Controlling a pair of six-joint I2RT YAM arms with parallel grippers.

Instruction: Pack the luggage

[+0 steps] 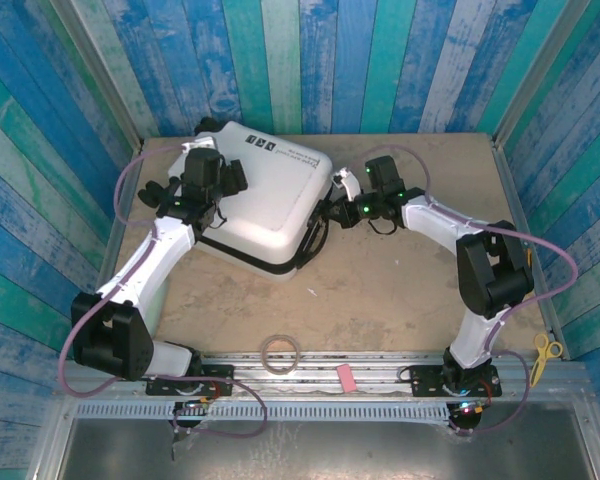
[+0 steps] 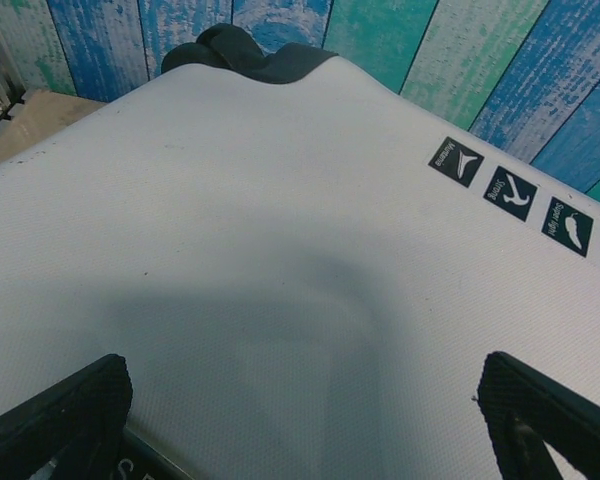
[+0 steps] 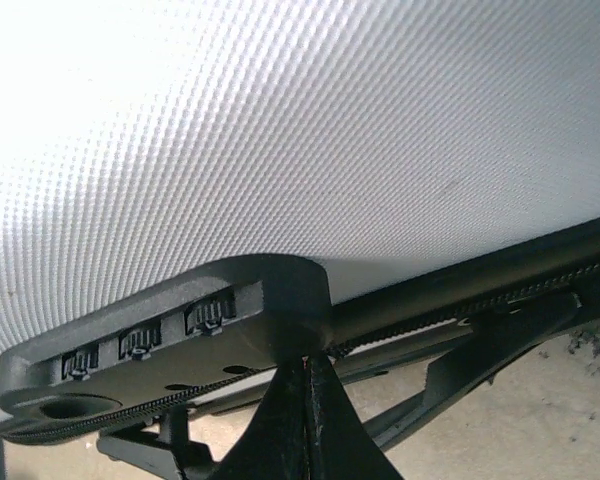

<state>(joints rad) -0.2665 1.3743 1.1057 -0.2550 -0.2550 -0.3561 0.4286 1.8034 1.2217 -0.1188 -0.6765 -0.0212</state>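
Desk: Luggage, where does it lie?

Photographer: Closed and flat on the table, left of centre, white shell up. From above, the left arm hides its left edge.

Desk: Left claw?

Photographer: Poised over the shell, fingers wide apart, nothing between them. The wrist view crops them to their tips. Three black labels sit near the shell's far right edge. Lettering beyond them is cut off, and the print is too small to read.

Desk: Right claw?

Photographer: At the luggage's right side, just under the lock with its three dials, fingers pressed together. Whether they pinch a zipper pull cannot be made out. The zipper beside them is blurred.

Desk: Anything else?

Photographer: Tape ring near the bases, and yellow scissors at the near right corner.
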